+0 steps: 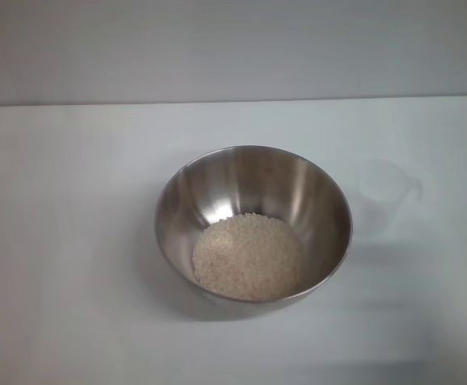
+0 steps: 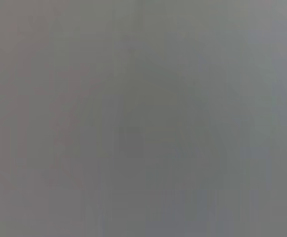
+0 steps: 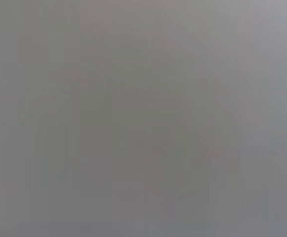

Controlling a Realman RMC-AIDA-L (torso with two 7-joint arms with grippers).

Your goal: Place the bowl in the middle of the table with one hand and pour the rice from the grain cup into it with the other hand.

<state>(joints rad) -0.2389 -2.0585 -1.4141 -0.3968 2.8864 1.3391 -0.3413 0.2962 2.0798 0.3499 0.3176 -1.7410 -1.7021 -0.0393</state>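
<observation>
The bowl (image 1: 253,223) sits upright near the middle of the table (image 1: 65,241), a wide stainless-steel mixing bowl with a shiny brushed inside. The rice (image 1: 247,257) lies in it as a pale granular heap, gathered against the near side of the bottom and leaving the far wall bare. Just beside the bowl on the robot's right stands the grain cup (image 1: 386,196), upright on the tabletop — translucent, faint against the white, with a small side handle pointing away from the bowl; whether the two touch I cannot tell. Nothing stands between them or over them. Behind the table's far edge runs a plain grey wall (image 1: 233,48). The head view shows all of this, but no arm and no gripper, so whether either pincer is spread or pressed together cannot be told. Both wrist views give only a featureless grey field — no fingers, no bowl, no cup.
</observation>
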